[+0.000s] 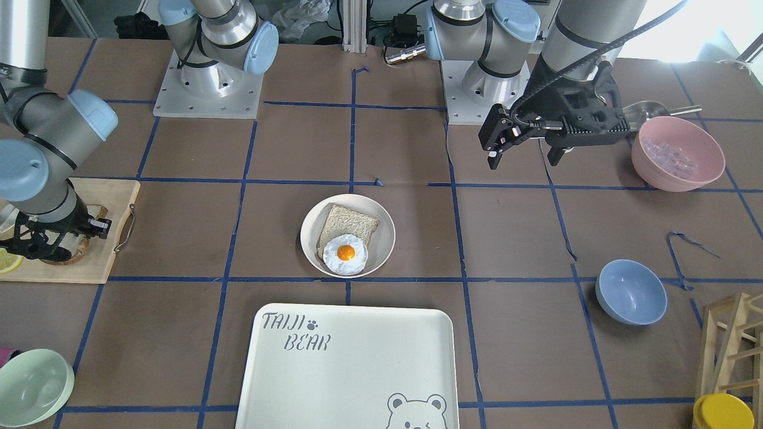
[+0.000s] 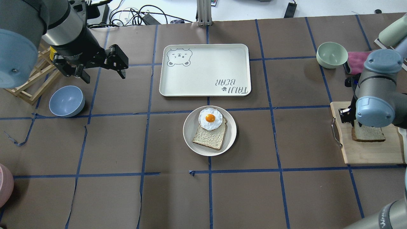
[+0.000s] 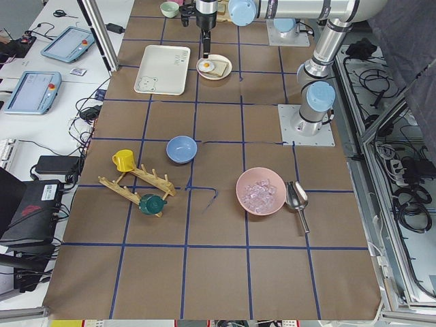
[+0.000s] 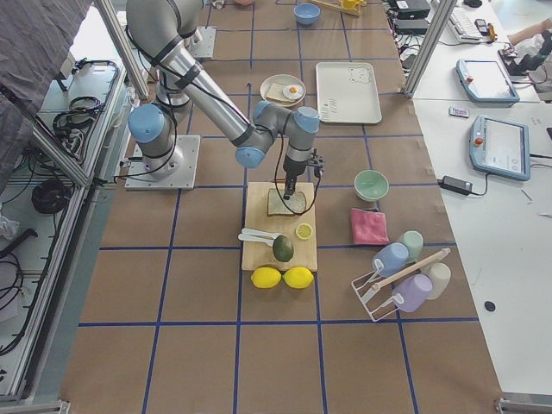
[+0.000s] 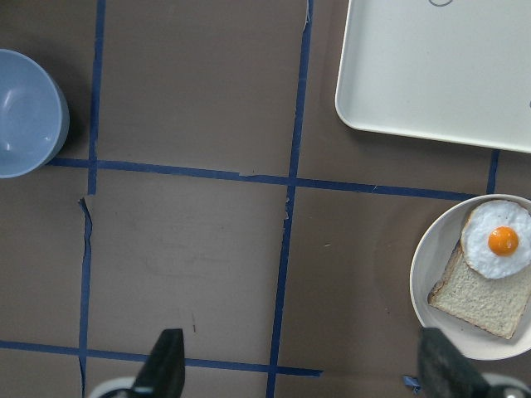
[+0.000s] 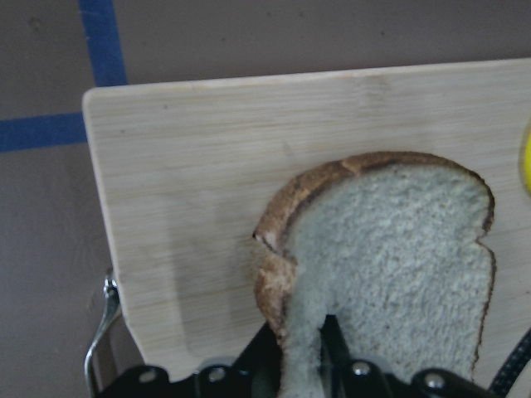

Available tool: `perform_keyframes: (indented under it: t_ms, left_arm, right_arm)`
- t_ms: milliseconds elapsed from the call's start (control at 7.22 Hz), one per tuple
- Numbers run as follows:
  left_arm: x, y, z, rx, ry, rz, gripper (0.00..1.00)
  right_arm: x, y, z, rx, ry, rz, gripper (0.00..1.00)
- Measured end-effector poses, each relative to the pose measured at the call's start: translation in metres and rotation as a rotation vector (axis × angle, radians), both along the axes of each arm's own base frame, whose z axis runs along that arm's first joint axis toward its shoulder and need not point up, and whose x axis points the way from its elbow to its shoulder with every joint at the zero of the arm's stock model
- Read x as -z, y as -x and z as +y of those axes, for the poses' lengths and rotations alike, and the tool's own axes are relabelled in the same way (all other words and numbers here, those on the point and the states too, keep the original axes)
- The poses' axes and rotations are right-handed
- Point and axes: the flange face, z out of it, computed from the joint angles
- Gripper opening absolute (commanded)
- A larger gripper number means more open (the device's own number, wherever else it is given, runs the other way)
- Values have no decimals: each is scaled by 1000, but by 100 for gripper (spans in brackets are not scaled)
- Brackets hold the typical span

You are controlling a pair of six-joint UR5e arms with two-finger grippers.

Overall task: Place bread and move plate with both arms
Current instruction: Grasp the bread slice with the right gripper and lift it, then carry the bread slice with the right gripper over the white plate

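Note:
The bread (image 6: 390,249), with pale crumb and dark crust, lies on a wooden cutting board (image 6: 207,207) at my right side (image 2: 369,135). My right gripper (image 6: 319,332) is shut on the slice's near edge, which curls up between the fingers. The cream plate (image 2: 230,136) sits mid-table and holds a tan slice (image 2: 210,138) topped with a fried egg (image 2: 210,118). My left gripper (image 2: 105,77) hovers open and empty above the table, far left of the plate; its fingers (image 5: 162,365) stand wide apart.
A bear-printed tray (image 2: 203,79) lies just beyond the plate. A blue bowl (image 2: 66,101) and a wooden rack (image 2: 28,82) are under my left arm. A green bowl (image 2: 331,54) and a pink cloth (image 2: 354,60) are beyond the board. Lemons (image 4: 297,276) lie beside the board.

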Motion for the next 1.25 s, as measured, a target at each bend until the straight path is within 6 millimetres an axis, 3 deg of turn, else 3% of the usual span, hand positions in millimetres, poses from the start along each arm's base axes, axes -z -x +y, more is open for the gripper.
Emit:
perform_keyframes:
  t_ms: [415,831,1108,1246]
  left_arm:
    - [0,0,0,0,0,0,100]
    - [0,0,0,0,0,0,100]
    - [0,0,0,0,0,0,100]
    - [0,0,0,0,0,0,100]
  right_arm:
    - [-16,3,1,-2,5,43,0]
    - [-52,-8,2,-15,20,53,0]
    - [-87,-41,-17,-52,47,62,0]
    - [-114,-73,-33,-55,50,63,0]
